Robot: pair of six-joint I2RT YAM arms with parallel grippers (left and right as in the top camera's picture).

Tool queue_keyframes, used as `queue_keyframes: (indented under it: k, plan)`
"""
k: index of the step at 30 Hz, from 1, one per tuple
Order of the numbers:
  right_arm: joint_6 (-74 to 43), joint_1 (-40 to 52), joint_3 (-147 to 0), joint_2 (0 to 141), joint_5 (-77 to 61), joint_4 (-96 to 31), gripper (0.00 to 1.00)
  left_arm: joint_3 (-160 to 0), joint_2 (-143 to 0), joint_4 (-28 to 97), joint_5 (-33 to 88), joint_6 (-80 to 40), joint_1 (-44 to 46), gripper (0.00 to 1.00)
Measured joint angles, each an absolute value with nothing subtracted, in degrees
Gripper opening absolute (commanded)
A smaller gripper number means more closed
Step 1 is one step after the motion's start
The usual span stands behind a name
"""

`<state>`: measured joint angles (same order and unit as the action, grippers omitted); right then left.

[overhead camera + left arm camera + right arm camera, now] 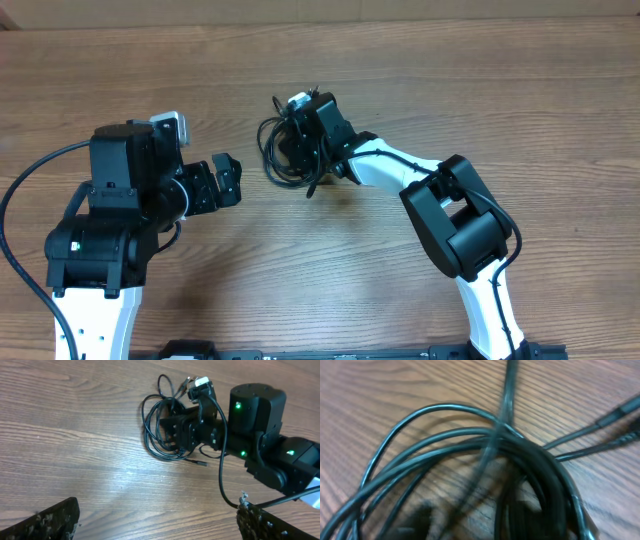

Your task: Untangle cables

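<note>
right gripper [290, 150] on cables [266, 160], jaws unclear
left gripper [225, 180] spread at 9 o'clock; a blind pull may tighten them

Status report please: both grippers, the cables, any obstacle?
Left gripper open, empty, short of the cables. Right gripper down on black cable bundle, grip unclear. Bundle tangled. No obstacle seen.

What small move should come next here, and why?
Probably bring the left gripper, jaws open and not touching anything, across to the free outer loop of the cable bundle. The right gripper sits at the bundle's other side, so a second grip would let the strands be pulled apart.
</note>
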<state>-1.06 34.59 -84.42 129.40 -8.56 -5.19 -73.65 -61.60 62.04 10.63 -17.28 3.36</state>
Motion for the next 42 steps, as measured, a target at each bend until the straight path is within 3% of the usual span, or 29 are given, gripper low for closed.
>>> queue_keyframes:
  k: [10, 20, 25, 32, 42]
  plan:
    - [-2.0, 34.5, -86.1, 128.0, -12.5, -14.8, 0.04, -73.6, -61.7, 63.0, 10.6, -15.8, 3.4, 1.00]
    - [-3.2, 34.5, -95.1, 105.7, -10.9, -42.9, 0.04, -73.6, -70.1, 60.4, 11.7, -14.1, 3.4, 1.00]
    - [-3.4, 34.5, -97.2, 94.4, -9.5, -50.3, 0.04, -73.6, -80.4, 56.5, 22.8, -9.4, 3.4, 0.96]
    - [-3.4, 34.5, -97.0, 92.1, -6.1, -53.5, 0.04, -73.6, -92.2, 51.0, 43.2, -4.0, 3.4, 0.89]
    - [-3.4, 34.5, -97.0, 92.1, -3.8, -54.5, 0.04, -74.0, -92.7, 47.3, 51.0, -6.3, 3.4, 0.90]
